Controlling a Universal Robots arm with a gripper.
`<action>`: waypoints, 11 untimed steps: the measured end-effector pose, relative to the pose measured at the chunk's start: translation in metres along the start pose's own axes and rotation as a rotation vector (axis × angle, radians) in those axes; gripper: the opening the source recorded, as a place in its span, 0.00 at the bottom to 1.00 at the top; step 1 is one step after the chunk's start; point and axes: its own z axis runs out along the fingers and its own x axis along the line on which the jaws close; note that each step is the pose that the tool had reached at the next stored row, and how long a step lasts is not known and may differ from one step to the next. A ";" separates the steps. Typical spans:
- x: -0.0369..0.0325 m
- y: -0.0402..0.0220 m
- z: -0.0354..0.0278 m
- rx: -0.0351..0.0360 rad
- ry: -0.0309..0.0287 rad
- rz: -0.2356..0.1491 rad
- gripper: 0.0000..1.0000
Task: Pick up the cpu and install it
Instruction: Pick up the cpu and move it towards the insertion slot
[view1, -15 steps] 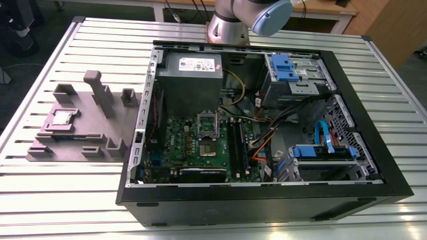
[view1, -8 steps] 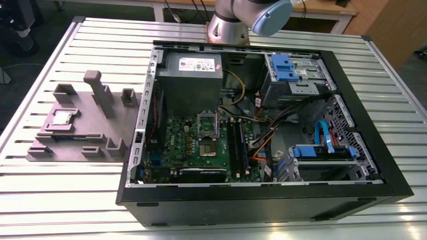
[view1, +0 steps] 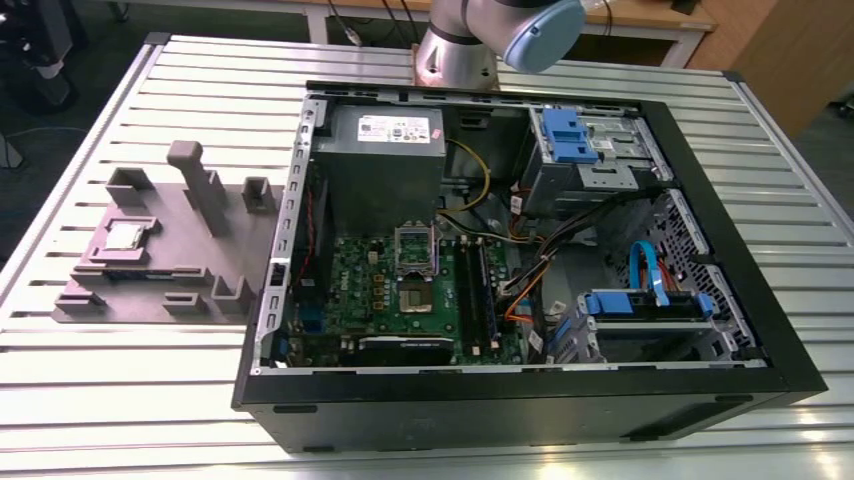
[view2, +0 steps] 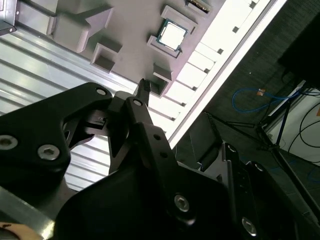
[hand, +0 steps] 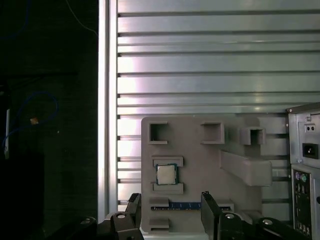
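Note:
The cpu (view1: 127, 236), a small square chip with a shiny silver top, lies flat in a recess of the grey-mauve tray (view1: 160, 270) at the exterior view's left. Both wrist views look down on the cpu (hand: 166, 174) (view2: 173, 35) from well above. In the first wrist view my gripper (hand: 170, 197) is open, its two black fingers (hand: 207, 202) spread apart with nothing between them, and the chip lies just beyond the gap. The motherboard's socket (view1: 418, 297) sits inside the open computer case (view1: 534, 385), its metal frame (view1: 415, 245) raised.
The tray carries several upright blocks (view1: 200, 185) and a blue-edged strip (hand: 187, 205). The case stands right beside the tray on a slatted metal table (view1: 134, 400). Cables and blue drive brackets (view1: 567, 135) crowd the case's far side. The table's edge (hand: 104, 100) runs close to the tray.

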 end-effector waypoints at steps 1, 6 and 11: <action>0.0000 0.0000 0.0005 0.0000 -0.0001 0.000 0.59; 0.0000 -0.0001 0.0019 0.0000 -0.0001 0.000 0.59; 0.0000 -0.0002 0.0022 0.0000 -0.0003 0.000 0.59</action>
